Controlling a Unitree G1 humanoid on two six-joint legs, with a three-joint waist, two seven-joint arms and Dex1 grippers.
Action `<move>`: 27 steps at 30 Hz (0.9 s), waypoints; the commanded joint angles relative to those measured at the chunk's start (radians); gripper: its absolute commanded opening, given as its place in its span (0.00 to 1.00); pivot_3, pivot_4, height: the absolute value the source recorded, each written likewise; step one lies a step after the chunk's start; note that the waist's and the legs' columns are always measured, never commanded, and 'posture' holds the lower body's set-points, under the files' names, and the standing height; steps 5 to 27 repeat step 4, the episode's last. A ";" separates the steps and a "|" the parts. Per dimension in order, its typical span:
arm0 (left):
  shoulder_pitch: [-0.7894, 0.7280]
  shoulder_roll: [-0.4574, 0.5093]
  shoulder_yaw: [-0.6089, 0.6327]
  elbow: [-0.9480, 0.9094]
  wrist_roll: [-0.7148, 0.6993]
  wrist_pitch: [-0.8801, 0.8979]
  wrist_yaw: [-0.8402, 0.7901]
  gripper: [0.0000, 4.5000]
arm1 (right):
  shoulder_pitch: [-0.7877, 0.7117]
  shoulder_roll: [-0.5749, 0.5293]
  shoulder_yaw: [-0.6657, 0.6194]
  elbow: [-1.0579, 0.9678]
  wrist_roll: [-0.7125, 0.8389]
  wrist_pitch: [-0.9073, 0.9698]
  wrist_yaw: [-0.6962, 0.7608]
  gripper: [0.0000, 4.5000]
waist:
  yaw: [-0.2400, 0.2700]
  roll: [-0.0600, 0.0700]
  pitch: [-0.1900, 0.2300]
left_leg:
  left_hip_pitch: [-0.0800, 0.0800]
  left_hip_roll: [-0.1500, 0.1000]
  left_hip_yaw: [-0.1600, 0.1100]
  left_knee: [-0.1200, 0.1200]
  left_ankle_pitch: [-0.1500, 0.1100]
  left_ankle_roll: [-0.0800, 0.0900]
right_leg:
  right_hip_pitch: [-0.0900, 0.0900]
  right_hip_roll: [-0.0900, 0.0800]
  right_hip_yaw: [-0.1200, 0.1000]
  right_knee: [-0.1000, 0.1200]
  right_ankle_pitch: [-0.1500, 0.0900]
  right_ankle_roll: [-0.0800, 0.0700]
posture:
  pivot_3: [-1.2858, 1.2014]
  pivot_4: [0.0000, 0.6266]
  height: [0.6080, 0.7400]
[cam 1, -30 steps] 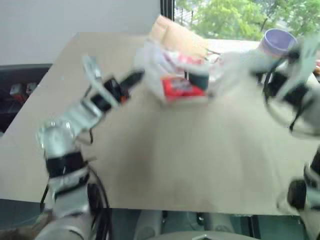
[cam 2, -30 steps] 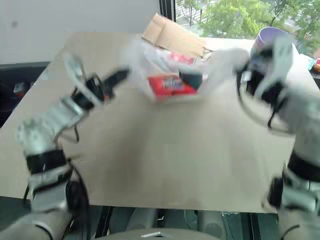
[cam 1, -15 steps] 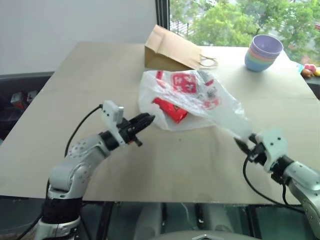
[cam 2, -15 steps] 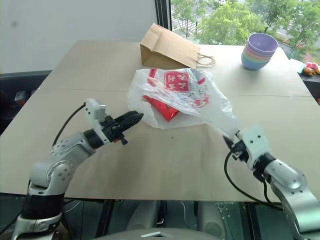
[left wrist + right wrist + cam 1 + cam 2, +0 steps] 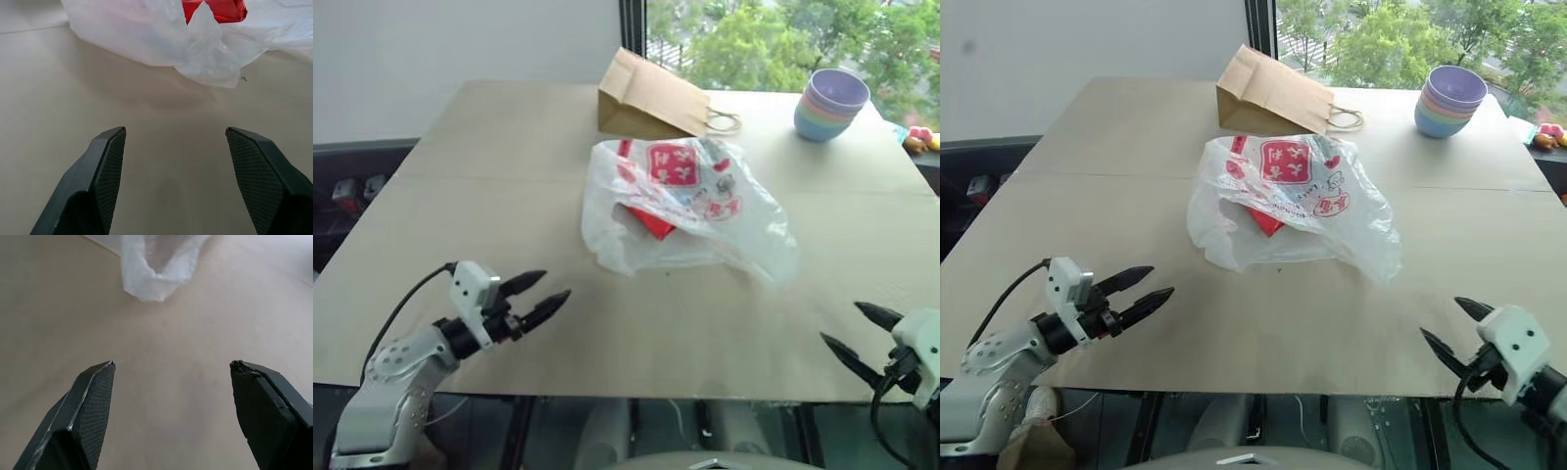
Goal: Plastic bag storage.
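The plastic bag (image 5: 690,211), translucent white with a red square logo and red marks, lies crumpled in the middle of the beige table (image 5: 489,196); something red shows through it. My left gripper (image 5: 540,297) hovers open near the table's front left, well short of the bag, nothing between its fingers. My right gripper (image 5: 855,331) stands open at the front right edge, also empty. In the left wrist view the bag's near fold (image 5: 205,54) lies ahead of the open fingers (image 5: 105,166). In the right wrist view a corner of the bag (image 5: 156,269) lies ahead.
A brown paper bag (image 5: 651,98) with handles lies on its side behind the plastic bag. A stack of pastel bowls (image 5: 830,103) stands at the far right. Windows with trees are beyond the table.
Both grippers have let go of the plastic bag, opened and drawn back toward the table's front edge. The bag has settled flatter on the table.
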 commanded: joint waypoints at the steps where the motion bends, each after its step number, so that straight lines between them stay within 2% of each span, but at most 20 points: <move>1: -0.030 0.002 0.048 -0.038 -0.029 0.013 0.023 0.75 | -0.022 -0.001 -0.024 0.026 -0.002 -0.051 0.019 0.84 | 0.000 0.001 0.000 | 0.000 0.000 0.000 0.000 0.000 0.000 | -0.001 -0.001 -0.001 0.000 0.000 0.000 | 0.52 0.24 1.00; 4: -0.032 0.004 0.044 -0.061 -0.034 0.026 0.013 0.75 | -0.041 -0.006 -0.014 0.055 -0.012 -0.065 0.029 0.84 | 0.001 0.001 0.000 | 0.000 0.000 0.000 0.000 0.000 0.000 | -0.001 -0.005 -0.008 0.000 0.000 0.000 | 0.52 0.24 1.00; 27: -0.032 0.004 0.044 -0.061 -0.034 0.026 0.013 0.75 | -0.041 -0.006 -0.014 0.055 -0.012 -0.065 0.029 0.84 | 0.001 0.001 0.000 | 0.000 0.000 0.000 0.000 0.000 0.000 | -0.001 -0.005 -0.008 0.000 0.000 0.000 | 0.52 0.24 1.00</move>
